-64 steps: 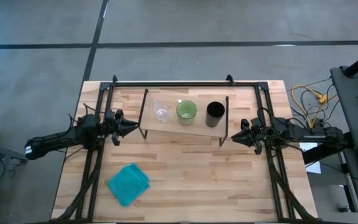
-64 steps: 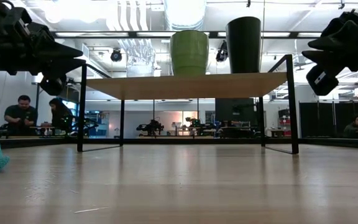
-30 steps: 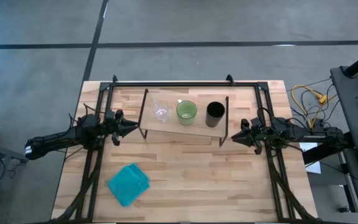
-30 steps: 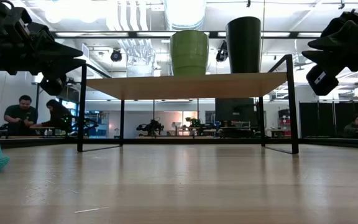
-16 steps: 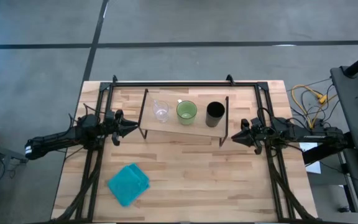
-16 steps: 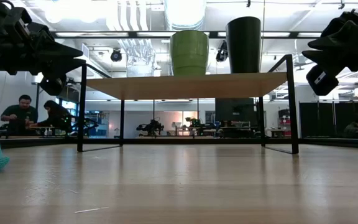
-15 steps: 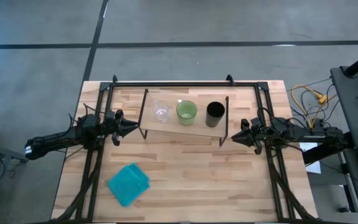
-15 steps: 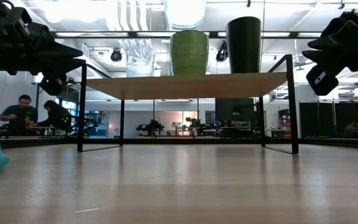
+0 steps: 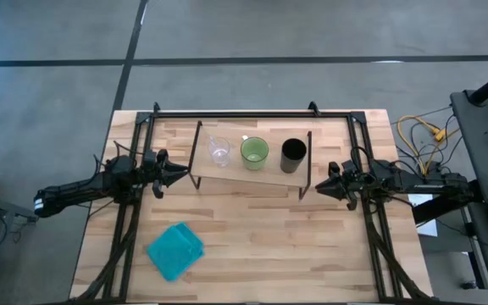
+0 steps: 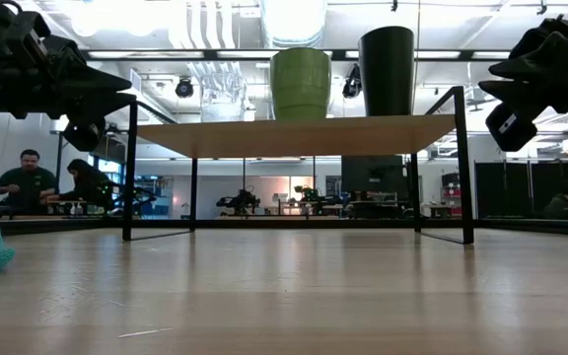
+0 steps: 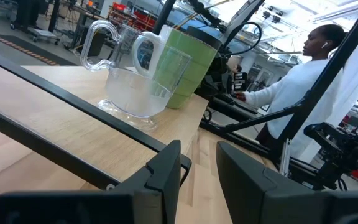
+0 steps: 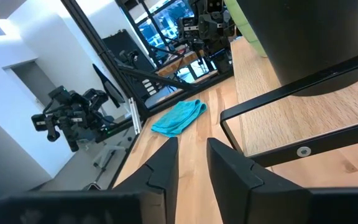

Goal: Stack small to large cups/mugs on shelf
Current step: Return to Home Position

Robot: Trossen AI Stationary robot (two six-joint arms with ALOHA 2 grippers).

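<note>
On the shelf (image 9: 252, 174), a light wooden board on thin black wire legs, three vessels stand on their bases in a row. From the table's left to right these are the clear glass cup (image 9: 219, 152), the green mug (image 9: 254, 152) and the black cup (image 9: 293, 153). My left gripper (image 9: 182, 174) hovers open just off the shelf's left end, pointing at it. In its wrist view the glass cup (image 11: 135, 74) stands in front of the green mug (image 11: 185, 71). My right gripper (image 9: 318, 188) hovers part open off the shelf's right end, near the black cup (image 12: 303, 37).
A crumpled teal cloth (image 9: 175, 251) lies on the tabletop near its left front corner. Black frame rails run along the table's far edge and both sides. Bare wood lies in front of the shelf. People sit and stand in the room beyond the table.
</note>
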